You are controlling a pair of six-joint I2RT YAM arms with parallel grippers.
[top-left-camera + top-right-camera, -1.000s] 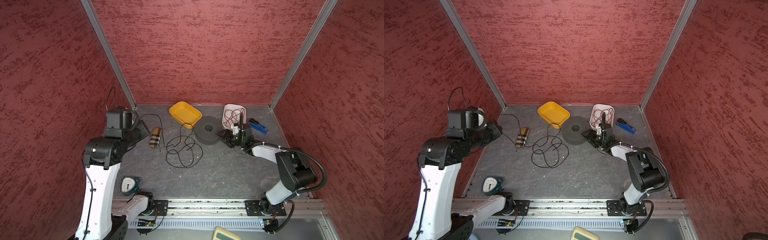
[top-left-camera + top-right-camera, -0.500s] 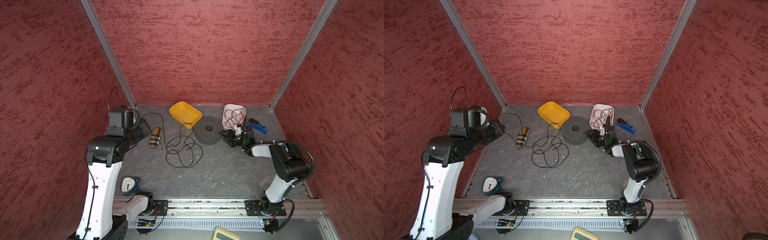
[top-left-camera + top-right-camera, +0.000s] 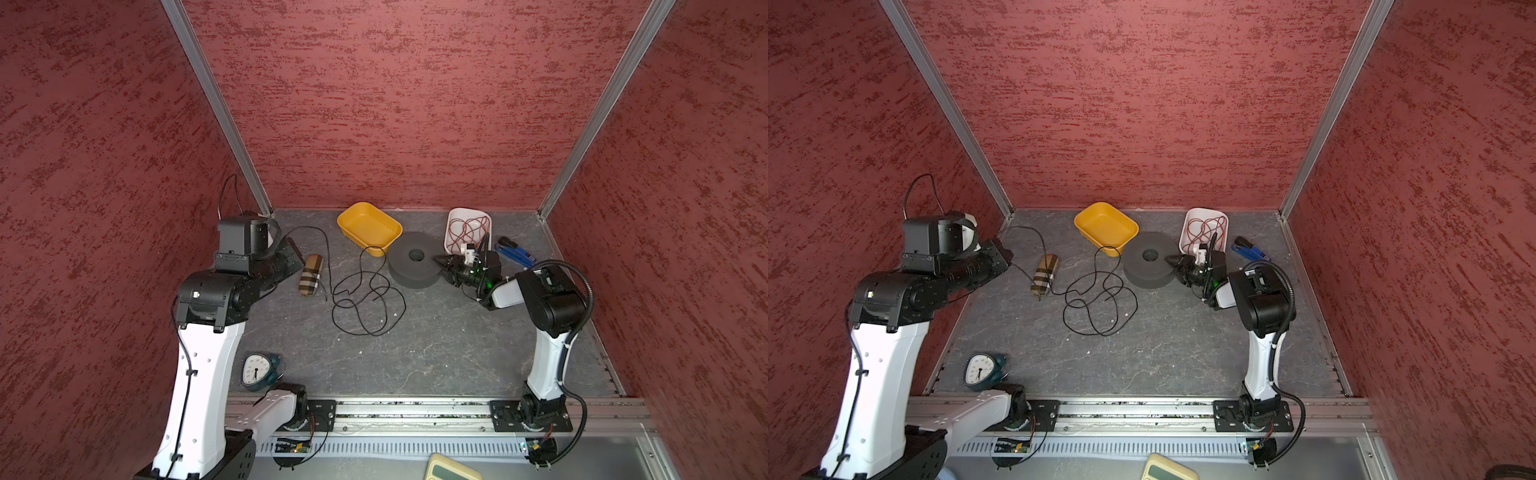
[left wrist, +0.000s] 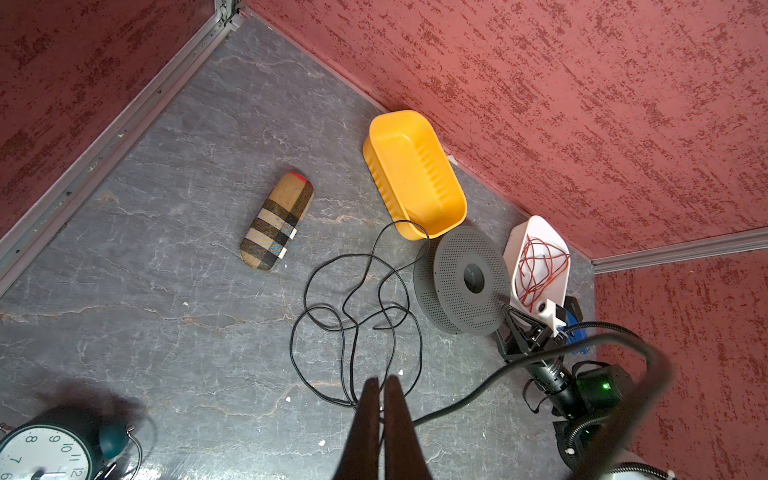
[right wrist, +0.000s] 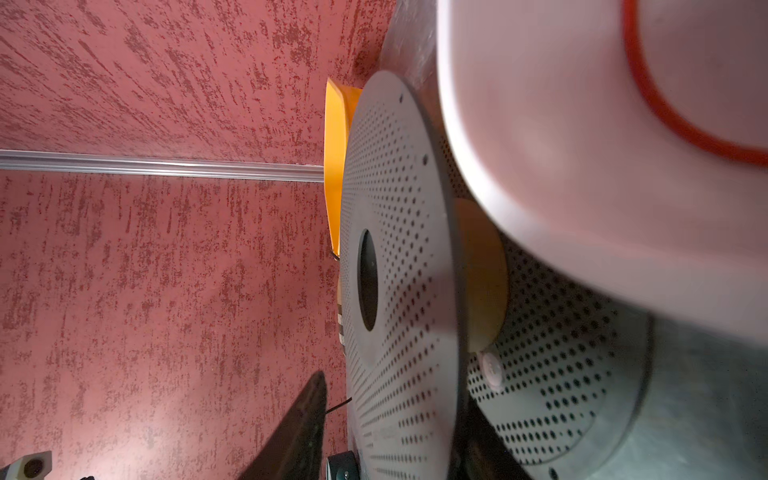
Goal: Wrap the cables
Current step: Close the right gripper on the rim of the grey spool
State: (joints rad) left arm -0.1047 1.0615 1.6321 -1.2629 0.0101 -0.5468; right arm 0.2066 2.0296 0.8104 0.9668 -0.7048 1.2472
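Finding one: my right gripper (image 3: pixel 441 261) has moved in on the grey spool (image 3: pixel 403 266) and narrowed over the last second. It now straddles the spool's upper flange. One finger (image 5: pixel 297 432) sits outside the flange with a sliver of gap, so it is not yet clamped.

Finding two: my left gripper (image 4: pixel 380 384) is unchanged, closed on one end of the black cable (image 3: pixel 365 299). The rest lies in loose loops ahead of those tips, between my two grippers.

Assessment: spool nearly secured; no turn wound yet.
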